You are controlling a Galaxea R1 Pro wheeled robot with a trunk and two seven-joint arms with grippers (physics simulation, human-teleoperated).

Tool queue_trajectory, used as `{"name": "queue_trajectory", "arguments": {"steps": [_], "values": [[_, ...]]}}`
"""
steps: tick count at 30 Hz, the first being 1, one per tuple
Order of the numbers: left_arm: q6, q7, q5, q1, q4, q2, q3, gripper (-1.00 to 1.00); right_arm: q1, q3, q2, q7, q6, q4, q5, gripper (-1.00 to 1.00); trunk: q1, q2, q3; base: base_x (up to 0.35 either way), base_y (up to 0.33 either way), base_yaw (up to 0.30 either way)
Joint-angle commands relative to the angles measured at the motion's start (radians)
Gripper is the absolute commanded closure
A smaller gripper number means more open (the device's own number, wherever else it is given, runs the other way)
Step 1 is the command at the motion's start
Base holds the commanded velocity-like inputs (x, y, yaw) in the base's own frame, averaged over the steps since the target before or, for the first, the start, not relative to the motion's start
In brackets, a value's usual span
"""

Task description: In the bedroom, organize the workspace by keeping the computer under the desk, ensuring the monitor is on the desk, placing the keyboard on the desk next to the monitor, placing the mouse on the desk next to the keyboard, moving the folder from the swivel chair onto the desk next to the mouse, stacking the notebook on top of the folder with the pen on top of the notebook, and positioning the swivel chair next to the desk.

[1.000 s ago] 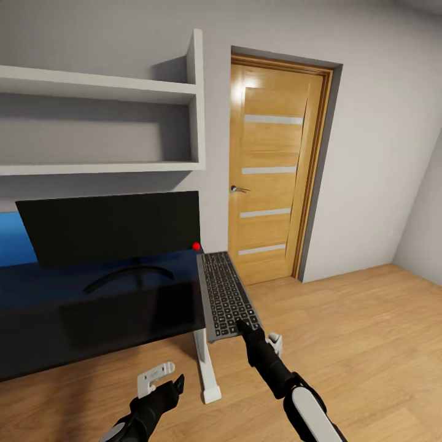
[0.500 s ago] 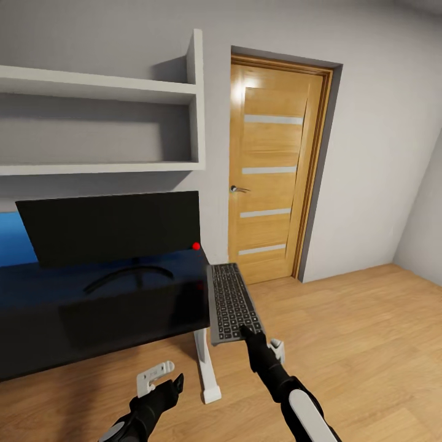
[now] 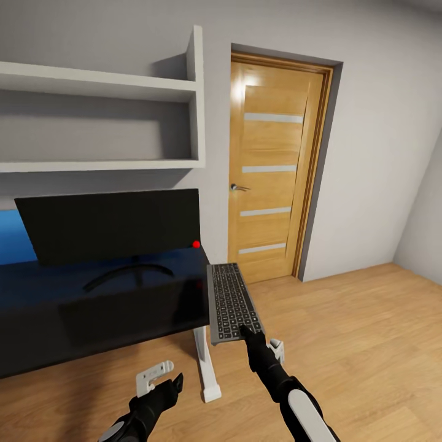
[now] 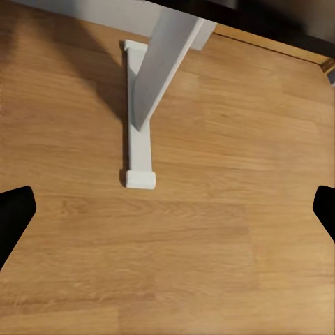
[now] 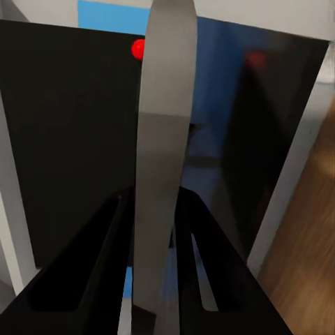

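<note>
The slim black keyboard point(image 3: 231, 301) hangs in the air just past the right end of the glossy black desk point(image 3: 92, 310), roughly level with its top. My right gripper point(image 3: 249, 332) is shut on the keyboard's near end. The right wrist view shows the keyboard point(image 5: 164, 139) edge-on between the two fingers point(image 5: 105, 237). The wide black monitor point(image 3: 107, 224) stands on the desk by the wall, with a red light point(image 3: 196, 244) at its lower right corner. My left gripper point(image 3: 162, 379) hangs low over the floor, open; its fingertips point(image 4: 14, 216) are far apart with nothing between them.
A white desk leg point(image 3: 205, 362) with a long foot point(image 4: 138, 139) stands on the wood floor below the keyboard. White wall shelves point(image 3: 123, 92) hang above the monitor. A closed wooden door point(image 3: 276, 172) is to the right. A blue surface point(image 3: 9, 236) shows behind the monitor.
My right gripper has carried the keyboard slightly right, so it no longer overlaps the desk's end. The left arm has stayed put.
</note>
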Motion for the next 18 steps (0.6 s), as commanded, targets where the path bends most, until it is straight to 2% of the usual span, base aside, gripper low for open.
{"name": "queue_trajectory", "arguments": {"steps": [1, 18], "values": [[0.002, 0.007, 0.004, -0.001, -0.001, 0.001, -0.002, -1.0, -0.001, 0.0, 0.0, 0.002, 0.002, -0.001, -0.01, 1.0, 0.004, -0.008, -0.004, 0.0, 0.0, 0.0], [0.002, 0.007, 0.004, -0.001, -0.001, 0.001, -0.003, -1.0, -0.001, -0.001, -0.002, 0.01, 0.009, -0.004, -0.01, 1.0, 0.065, -0.12, -0.054, 0.0, 0.0, 0.0]]}}
